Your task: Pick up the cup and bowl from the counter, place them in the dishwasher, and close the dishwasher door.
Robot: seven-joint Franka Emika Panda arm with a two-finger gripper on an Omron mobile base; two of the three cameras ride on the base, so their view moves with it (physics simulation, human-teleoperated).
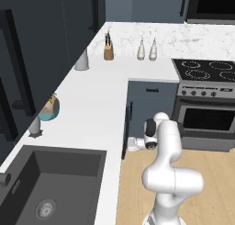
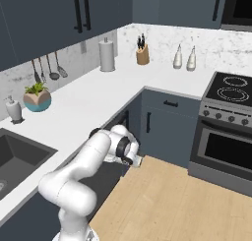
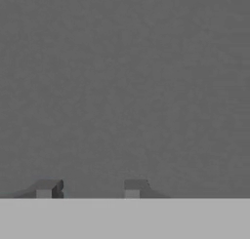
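One pass: seeing long white counter point(image 1: 92, 104). Finding slate-blue dishwasher door point(image 2: 117, 126) under its edge, seemingly upright. Judging it stiff, smooth, hinged, so favouring the thin bar handle. Finding gripper point(image 3: 91, 188) facing flat grey surface, tips apart, clamping nothing visible. Reading no labels.

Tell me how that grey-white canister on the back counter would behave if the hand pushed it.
The canister is tall, narrow and upright, so it probably tips if pushed high. Cylindrical, it would likely roll once down.
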